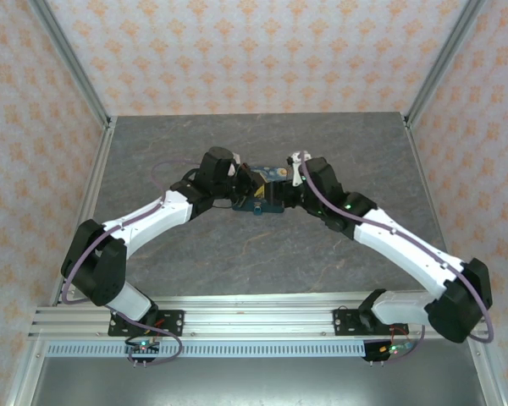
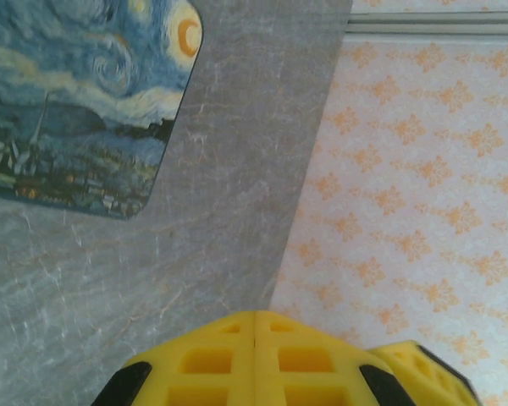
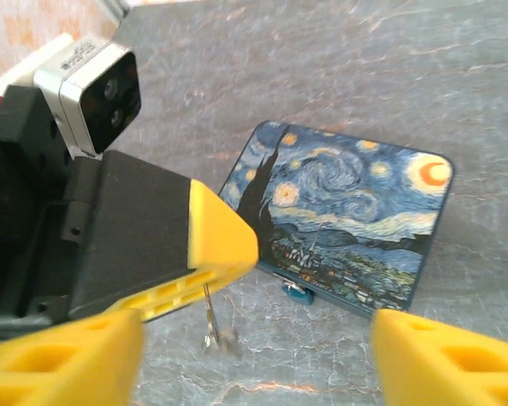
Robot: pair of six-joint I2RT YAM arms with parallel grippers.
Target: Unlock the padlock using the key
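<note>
Near the middle of the grey stone-patterned table [image 1: 237,254], well apart from every edge: a flat rectangular box [image 3: 356,211] with rounded corners, lying lid up, the lid printed with a blue-and-yellow starry night sky.

Down on the table, against the box's side wall facing the right wrist camera: a tiny teal-blue padlock [image 3: 298,293]. Touching the box or just beside it, impossible to tell; shackle too small to make out.

Left gripper [image 3: 229,254], black body with yellow fingers, reaching in from the left of that view. Fingers pressed together, pinching the upper end of a thin pale grey metal key [image 3: 208,315]. Key hanging roughly upright, contact between its lower end and the table unclear. Apart from the padlock, on its left in that view.

Right gripper [image 3: 254,368]: yellow fingers spread wide, one at each lower corner of its own view, bare table in the gap, key and padlock ahead of it.

In the way: the left gripper's black body and its white-and-grey wrist camera [image 3: 89,80], covering the box's left end in the right wrist view. From above, both arms meeting over the box and covering most of it.

Around: pale walls [image 1: 237,51] with an orange floral pattern beyond the table's far and side edges, aluminium posts at the far corners.
</note>
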